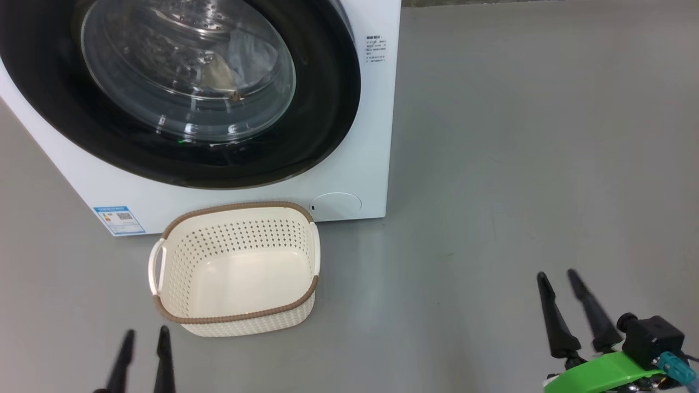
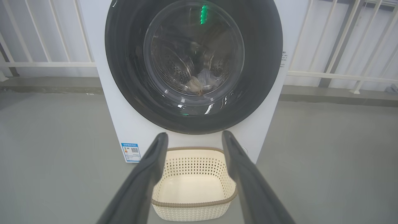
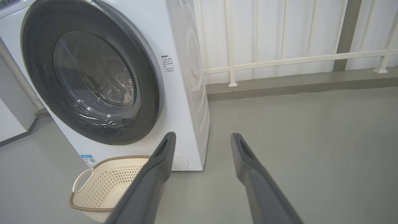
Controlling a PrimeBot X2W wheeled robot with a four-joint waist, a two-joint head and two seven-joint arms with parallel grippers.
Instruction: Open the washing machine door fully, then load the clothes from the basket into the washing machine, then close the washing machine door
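- The left claw [image 1: 146, 332] sits at 7 o'clock in the head view. Its two dark fingers are parted with nothing between them, above the grey floor [image 1: 519, 164].
- The right claw [image 1: 556, 274] is at 4 o'clock, well apart from the left one. It is likewise parted and grips nothing.
- The basket [image 1: 235, 208] stands on the floor at 1 o'clock from the left claw, near it but not touching. Its bare cream bottom shows.
- Just behind the basket, at its 12 o'clock, rises the washing machine [image 1: 371, 164]. A blue sticker [image 1: 119, 219] is at the front's 7 o'clock corner and a round filter cap [image 1: 336, 206] at 5 o'clock.
- The washing machine door [image 1: 327, 109] lies shut against the white front.
- Through its glass, the clothes [image 2: 202, 81] show as a pale bundle low in the drum, towards 6 o'clock. They are too blurred to tell apart.
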